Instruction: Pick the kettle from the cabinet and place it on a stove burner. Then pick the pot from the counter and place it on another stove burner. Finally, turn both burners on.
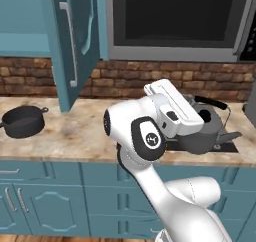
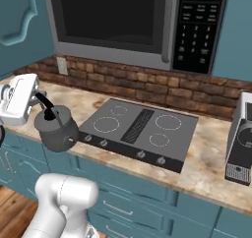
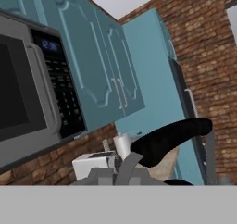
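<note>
Carrying the kettle across to a burner is the step in hand, judging by where things lie. Largest first: the table [image 2: 211, 148], a marbled beige slab, runs under the brick wall, with the microwave [image 2: 113, 20] hung above and the wall cabinet's door [image 1: 72, 46] standing open at the left. Set into the slab is the dark cooktop [image 2: 140, 129], its four white burner rings bare; the near-left burner [image 2: 107, 125] lies closest to the load. The kettle [image 2: 56, 129] hangs at the cooktop's left edge, over the front of the slab and not yet over any ring. Far to the left sits the pot [image 1: 22, 121], untouched on the slab. The pincer [image 2: 48, 108] is clamped tight on the kettle's black arched handle [image 3: 171, 137], which crosses the hand view. To do this well, I would move the kettle right and a little farther back until its base centres over the near-left ring, keep it level, clear the front knobs [image 2: 103, 143], lower it flat, then release.
</note>
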